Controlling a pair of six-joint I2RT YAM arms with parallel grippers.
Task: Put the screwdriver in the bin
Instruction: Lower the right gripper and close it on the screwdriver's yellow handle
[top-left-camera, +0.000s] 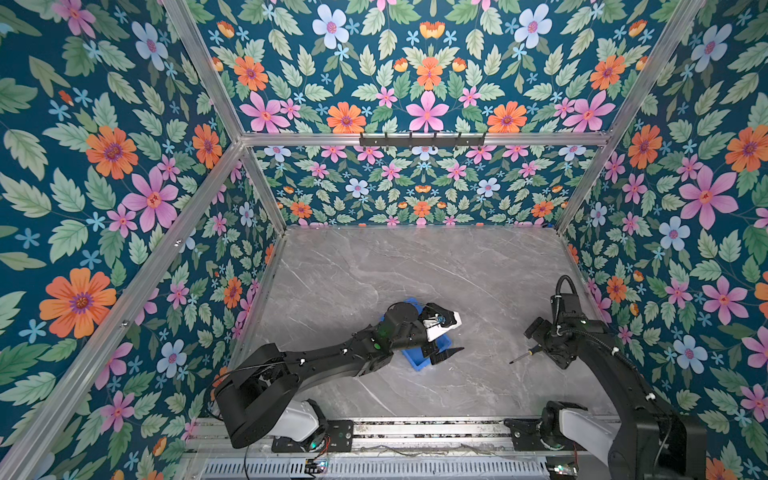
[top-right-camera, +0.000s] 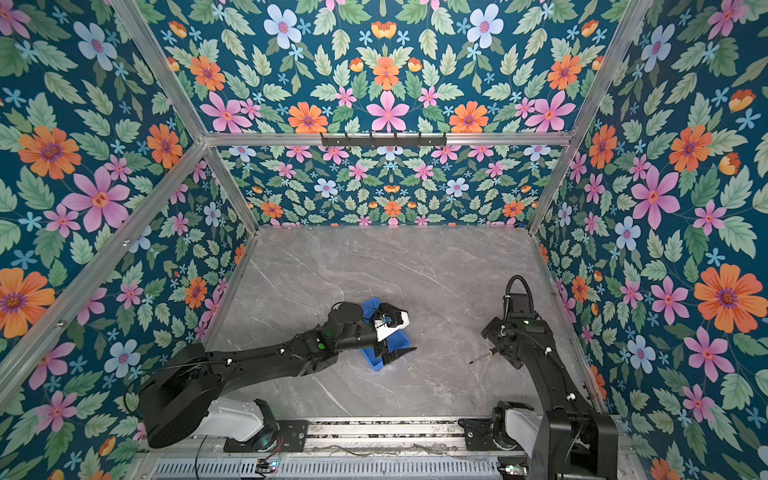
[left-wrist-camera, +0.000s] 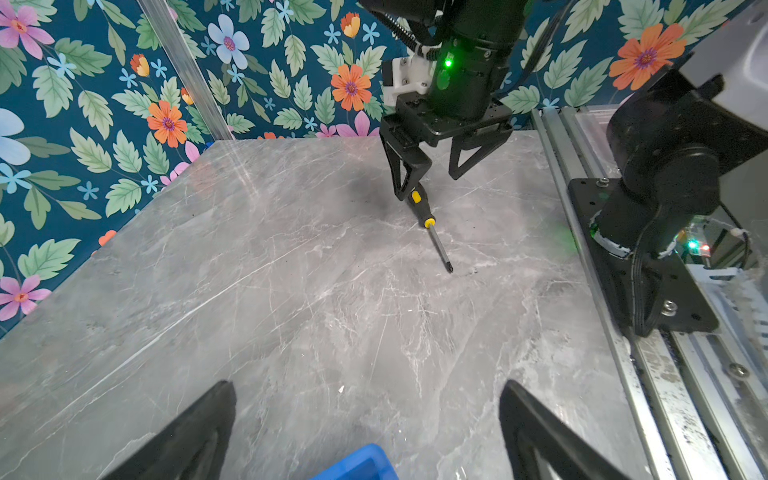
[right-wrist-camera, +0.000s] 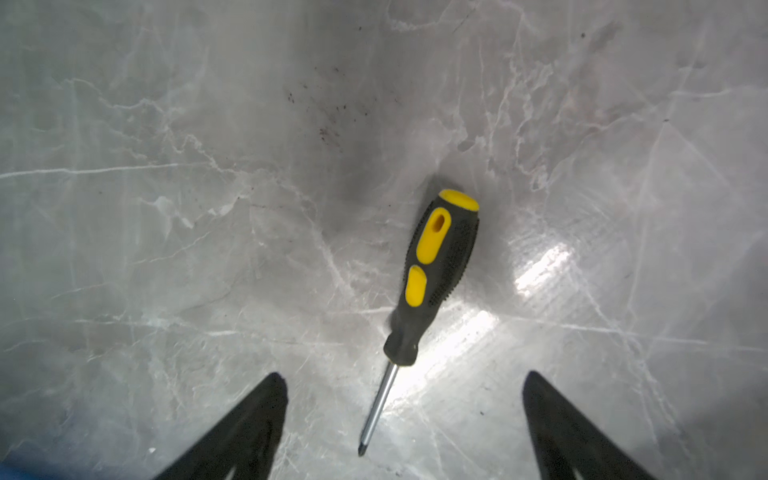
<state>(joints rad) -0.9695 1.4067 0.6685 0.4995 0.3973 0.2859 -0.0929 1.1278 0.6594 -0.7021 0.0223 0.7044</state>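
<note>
The screwdriver (right-wrist-camera: 436, 270), black-and-yellow handle and thin metal shaft, lies flat on the grey marble table (top-left-camera: 415, 270); both top views show it at the right (top-left-camera: 524, 357) (top-right-camera: 481, 357). My right gripper (right-wrist-camera: 405, 399) hangs just above it, open, the shaft lying between the fingers and touching neither. In the left wrist view one of its fingers (left-wrist-camera: 405, 178) stands beside the handle (left-wrist-camera: 417, 199). The blue bin (top-left-camera: 419, 360) (top-right-camera: 376, 360) sits under my left wrist, largely hidden; only its back end and front part show. My left gripper (left-wrist-camera: 368, 390) is open and empty above it.
Floral walls with aluminium posts (top-left-camera: 266, 187) enclose the table on three sides. A metal rail (top-left-camera: 415, 432) carrying both arm bases runs along the front edge. A black hook rack (top-left-camera: 422, 140) hangs on the back wall crossbar.
</note>
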